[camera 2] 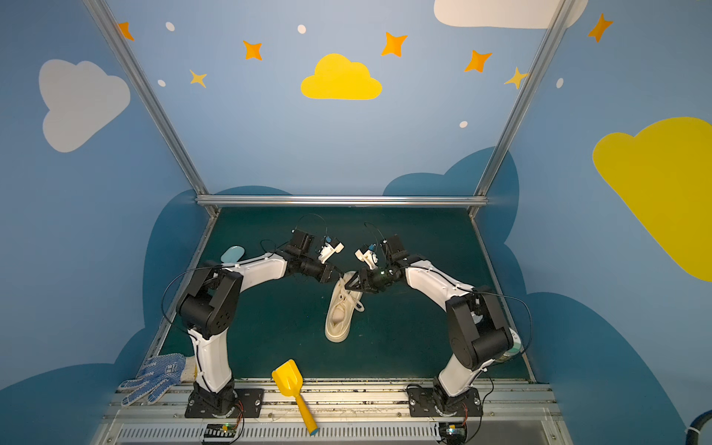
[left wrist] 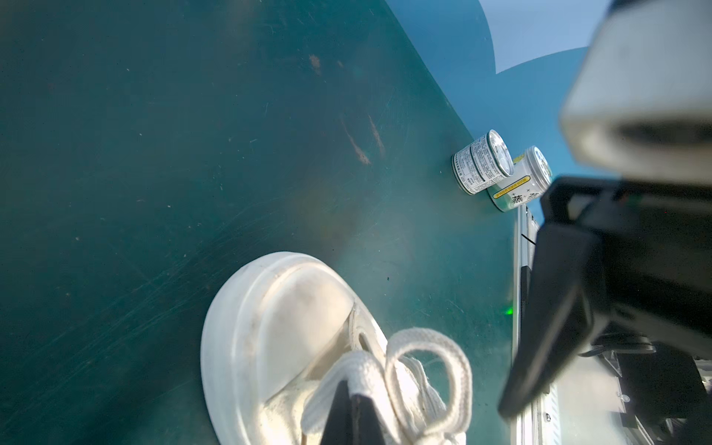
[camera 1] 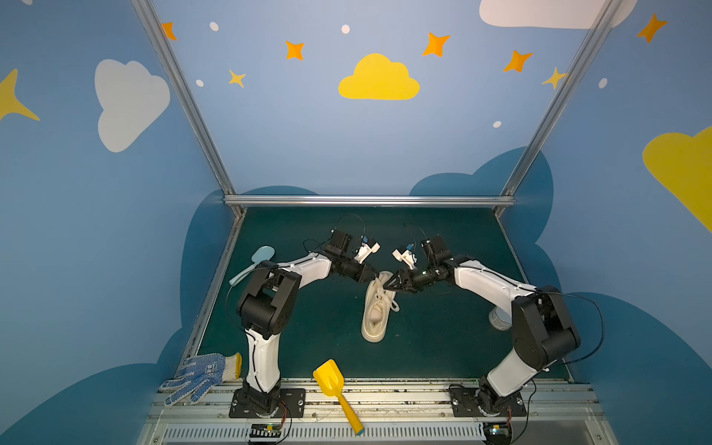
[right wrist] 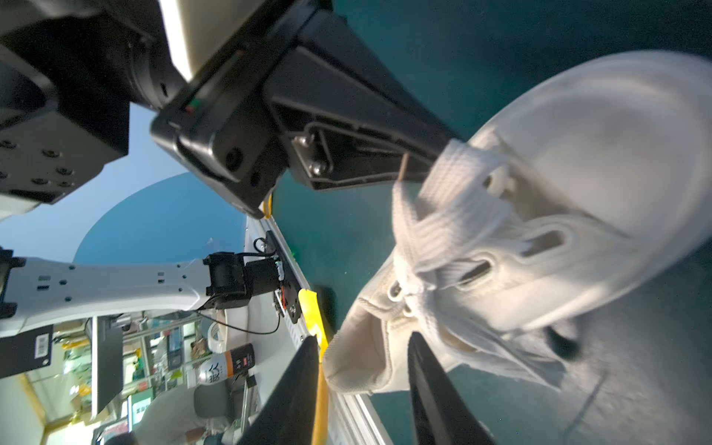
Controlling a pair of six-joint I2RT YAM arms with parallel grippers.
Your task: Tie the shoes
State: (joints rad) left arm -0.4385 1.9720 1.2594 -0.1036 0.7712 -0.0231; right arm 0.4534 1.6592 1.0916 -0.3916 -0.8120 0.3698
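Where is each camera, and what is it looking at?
Top views: high above the front edge, looking down and back at left arm, right arm and the shoe between.
Left wrist: on the left arm, looking along its shut jaws at the shoe's toe, laces and two cans; the right arm's jaws show.
Right wrist: on the right arm, looking past its open jaws at the laces, pinched by the left arm's jaws.
Shared: both wrist views see the shoe and the opposite jaws.

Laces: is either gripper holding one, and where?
The left gripper pinches a lace beside its loop, over the front of the shoe; the right gripper, jaws open, holds nothing.
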